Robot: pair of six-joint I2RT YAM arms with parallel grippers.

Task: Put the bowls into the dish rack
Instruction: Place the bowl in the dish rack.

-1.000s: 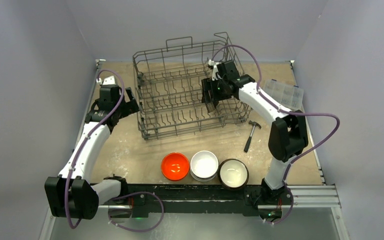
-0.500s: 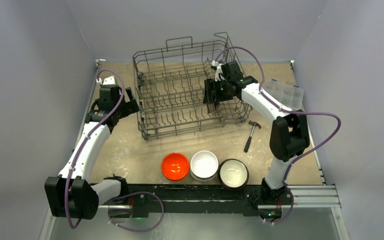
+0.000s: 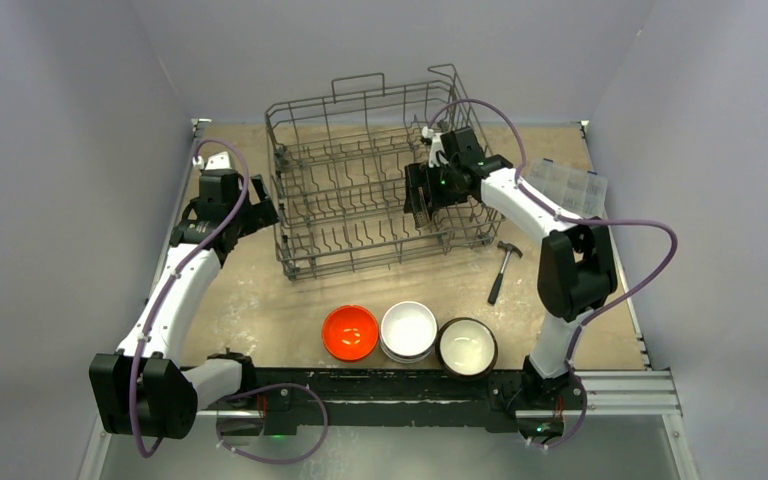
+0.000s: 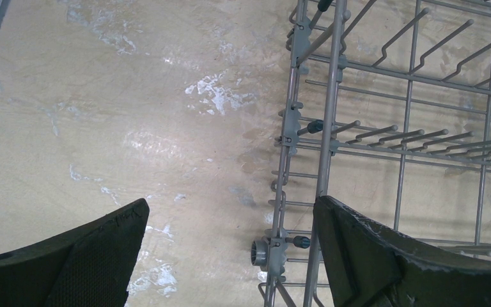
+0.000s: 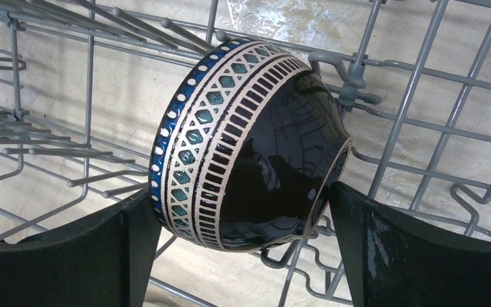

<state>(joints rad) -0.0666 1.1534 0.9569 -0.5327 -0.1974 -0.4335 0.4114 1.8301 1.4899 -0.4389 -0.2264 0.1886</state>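
Blue-patterned bowl: we see it on edge among dish rack tines, frame centre.
Right claw: fingers flank it closely; grip we cannot tell.
Left claw: apart, over desk.

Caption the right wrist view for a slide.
Blue-patterned bowl tipped on its side in the dish rack, between the fingers of the right pincer.

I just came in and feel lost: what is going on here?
The right gripper reaches into the dish rack, its fingers either side of a blue-patterned bowl that lies there on its side; whether they grip it is unclear. The left gripper hangs open beside the rack. An orange bowl, a white bowl and a dark bowl wait on the table.
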